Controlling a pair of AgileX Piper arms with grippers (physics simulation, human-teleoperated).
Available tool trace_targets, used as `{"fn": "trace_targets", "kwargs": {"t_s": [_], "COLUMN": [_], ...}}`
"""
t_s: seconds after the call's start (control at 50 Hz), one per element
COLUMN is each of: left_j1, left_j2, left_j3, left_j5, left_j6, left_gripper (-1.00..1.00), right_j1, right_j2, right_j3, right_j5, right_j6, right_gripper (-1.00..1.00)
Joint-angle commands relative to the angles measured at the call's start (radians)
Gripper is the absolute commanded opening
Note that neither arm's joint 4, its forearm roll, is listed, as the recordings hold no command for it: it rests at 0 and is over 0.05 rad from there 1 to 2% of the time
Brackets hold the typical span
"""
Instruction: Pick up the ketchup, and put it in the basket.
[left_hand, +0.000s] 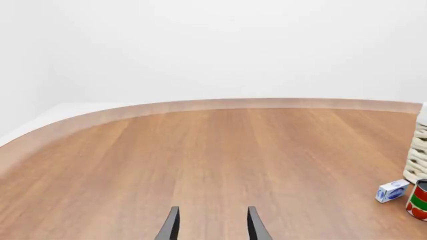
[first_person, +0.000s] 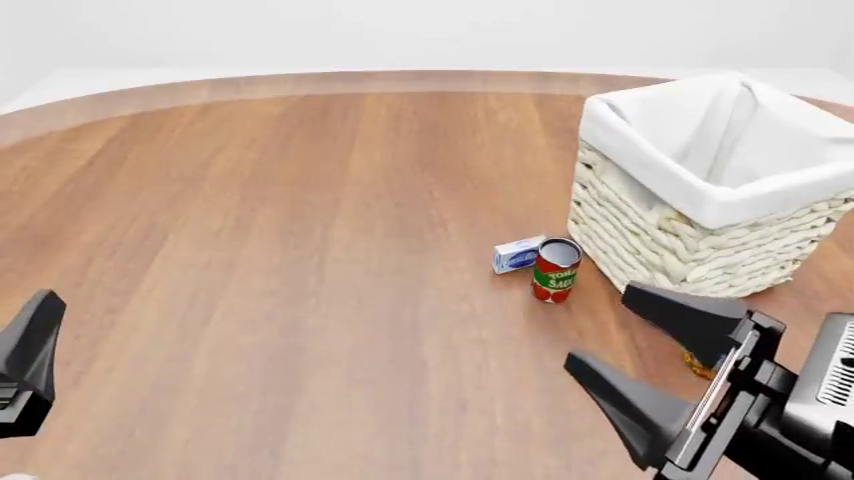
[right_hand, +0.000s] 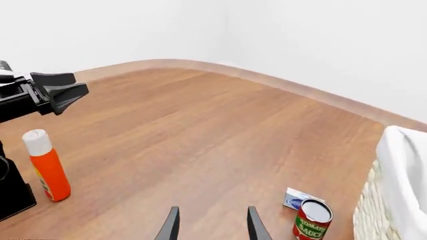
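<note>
Only your right wrist view shows the ketchup (right_hand: 45, 166): it stands upright on the counter (right_hand: 200, 135), white cap up, well away from the basket (right_hand: 400, 180) and close beside the dark base of the left arm, with the left gripper (right_hand: 57, 90) above it. In the front view the bottle is out of sight, though that view gives you the whole basket (first_person: 707, 185), its white liner folded over the rim, at the counter's far right side. Just beside the basket's near-left corner stand the tomato sauce can (first_person: 554, 270) and a small blue-and-white box (first_person: 517, 255), touching or nearly so. The left wrist view catches only the basket's edge (left_hand: 417, 155), the can (left_hand: 419, 200) and the box (left_hand: 391, 191). Your right gripper (first_person: 641, 350) has its fingers (first_person: 687, 315) spread wide, holding nothing, near the basket's front. The ketchup lies well apart from those fingers, off to one side rather than between them. Your left gripper (left_hand: 210, 225) also has its fingers parted and empty over bare counter, far from the basket.
</note>
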Motion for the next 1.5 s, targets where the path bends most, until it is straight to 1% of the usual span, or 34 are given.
{"fn": "trace_targets", "kwargs": {"t_s": [0.02, 0.36, 0.52, 0.6, 0.76, 0.84, 0.9, 0.92, 0.94, 0.98, 1.1, 1.16, 1.24, 1.26, 1.36, 1.4, 1.5], "left_j1": [0.0, 0.0, 0.0, 0.0, 0.0, 0.0, 0.0, 0.0, 0.0, 0.0, 0.0, 0.0, 0.0, 0.0, 0.0, 0.0, 0.0], "left_j2": [0.0, 0.0, 0.0, 0.0, 0.0, 0.0, 0.0, 0.0, 0.0, 0.0, 0.0, 0.0, 0.0, 0.0, 0.0, 0.0, 0.0], "left_j3": [0.0, 0.0, 0.0, 0.0, 0.0, 0.0, 0.0, 0.0, 0.0, 0.0, 0.0, 0.0, 0.0, 0.0, 0.0, 0.0, 0.0], "left_j5": [0.0, 0.0, 0.0, 0.0, 0.0, 0.0, 0.0, 0.0, 0.0, 0.0, 0.0, 0.0, 0.0, 0.0, 0.0, 0.0, 0.0], "left_j6": [0.0, 0.0, 0.0, 0.0, 0.0, 0.0, 0.0, 0.0, 0.0, 0.0, 0.0, 0.0, 0.0, 0.0, 0.0, 0.0, 0.0], "left_gripper": [1.0, 1.0, 1.0, 1.0, 1.0, 1.0, 1.0, 1.0, 1.0, 1.0, 1.0, 1.0, 1.0, 1.0, 1.0, 1.0, 1.0], "right_j1": [0.066, 0.154, 0.172, 0.2, 0.227, 0.26, 0.272, 0.287, 0.299, 0.31, 0.349, 0.381, 0.396, 0.404, 0.423, 0.433, 0.441], "right_j2": [0.121, 0.318, 0.362, 0.4, 0.465, 0.516, 0.541, 0.562, 0.582, 0.6, 0.654, 0.688, 0.71, 0.721, 0.75, 0.756, 0.771], "right_j3": [-0.027, -0.076, -0.1, -0.129, -0.15, -0.183, -0.195, -0.209, -0.221, -0.231, -0.277, -0.31, -0.33, -0.341, -0.372, -0.386, -0.412], "right_j5": [-0.095, -0.226, -0.245, -0.256, -0.289, -0.306, -0.316, -0.319, -0.321, -0.33, -0.328, -0.317, -0.31, -0.306, -0.298, -0.287, -0.273], "right_j6": [0.006, 0.008, 0.007, 0.001, 0.006, 0.002, 0.005, 0.031, 0.042, 0.025, 0.026, 0.049, 0.056, 0.065, 0.069, 0.081, 0.077], "right_gripper": [1.0, 1.0, 1.0, 1.0, 1.0, 1.0, 1.0, 1.0, 1.0, 1.0, 1.0, 1.0, 1.0, 1.0, 1.0, 1.0, 1.0]}}
